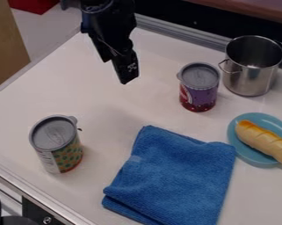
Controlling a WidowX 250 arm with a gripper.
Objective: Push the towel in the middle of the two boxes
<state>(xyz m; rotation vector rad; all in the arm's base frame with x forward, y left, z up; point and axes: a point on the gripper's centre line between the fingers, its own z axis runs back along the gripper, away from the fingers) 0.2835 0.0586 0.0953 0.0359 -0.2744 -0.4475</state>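
Towel lies short of the gap between the dotted can and purple can; how open our empty pincer is, we can't tell; we should push low from the towel's near edge

Your black arm comes in at the top edge of the camera view, left of the middle, with its upper part cut off by that edge. Below it, your black gripper hangs at a slant, leaning so that its lower end points down and toward the right of the view. It is broad at the top and narrows downward, with a small pale marking near the tip.
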